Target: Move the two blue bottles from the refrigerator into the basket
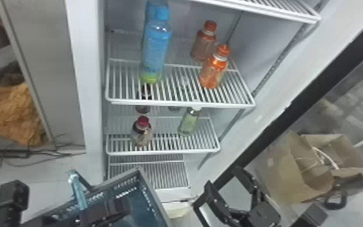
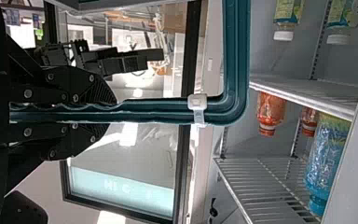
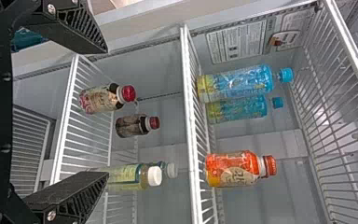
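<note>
Several refrigerator shelves (image 1: 181, 104), perhaps orange cloth (image 1: 10, 113), leftward

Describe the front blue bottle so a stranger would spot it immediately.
In the open refrigerator, find the wire shelf holding orange bottles. In the head view's left part of that shelf stands a tall blue-capped bottle. Its blue twin stands farther back; this one is nearer the shelf's front edge.
</note>
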